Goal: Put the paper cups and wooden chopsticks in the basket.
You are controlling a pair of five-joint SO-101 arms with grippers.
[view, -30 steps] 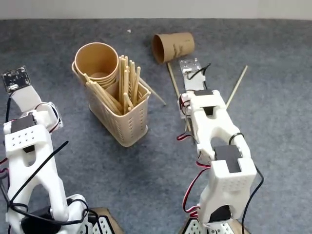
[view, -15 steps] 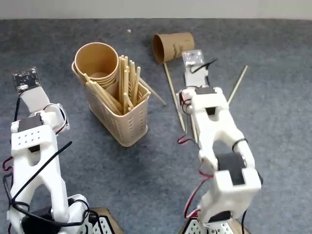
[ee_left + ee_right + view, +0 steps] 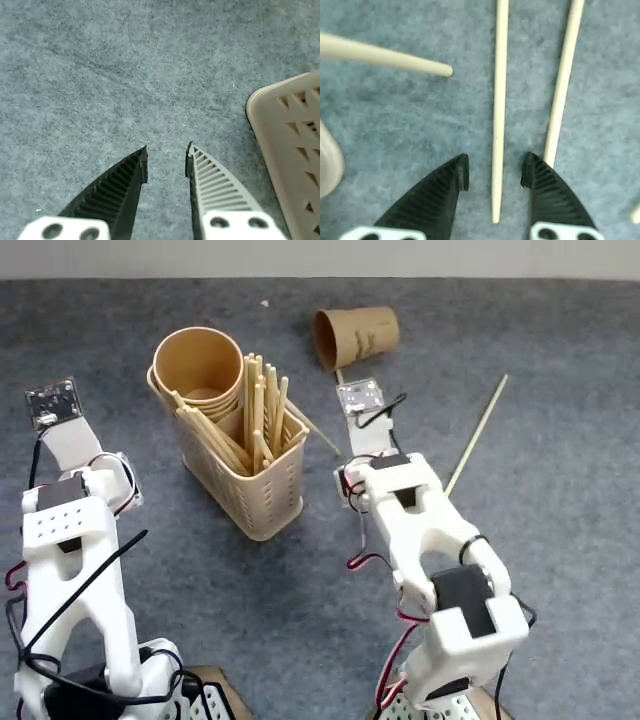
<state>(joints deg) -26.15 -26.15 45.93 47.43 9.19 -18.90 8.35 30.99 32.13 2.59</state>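
right pincer (image 3: pixel 495 165) spread apart straddling a loose chopstick (image 3: pixel 499 90), left pincer (image 3: pixel 167 148) apart too, just beside the basket (image 3: pixel 287 150)

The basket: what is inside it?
Inside the basket stand a stack of paper cups and many chopsticks. Their lower parts and the basket floor are covered.

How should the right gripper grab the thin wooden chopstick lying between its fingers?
Near its end, from straight above: the thin wooden chopstick lies flat on the grey carpet, running lengthwise between the open fingers of the right gripper, so closing across its narrow shaft should pinch it.
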